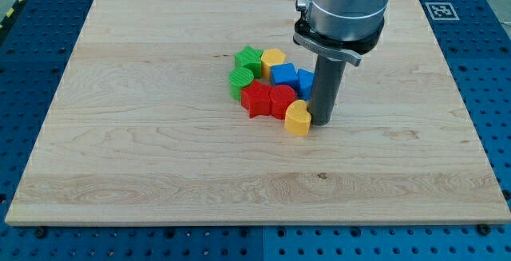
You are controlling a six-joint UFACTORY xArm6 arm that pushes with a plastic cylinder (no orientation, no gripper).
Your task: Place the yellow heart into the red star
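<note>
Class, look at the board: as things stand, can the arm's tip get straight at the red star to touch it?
Probably not directly. My tip sits at the yellow heart's right side, and the heart plus a second red block lie between it and the red star.

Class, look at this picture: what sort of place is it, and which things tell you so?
Probably a robotics lab bench. A wooden board lies on a blue perforated table, a printed marker tag sits just outside the board's far right corner, and my tip pushes small coloured blocks such as the yellow heart.
</note>
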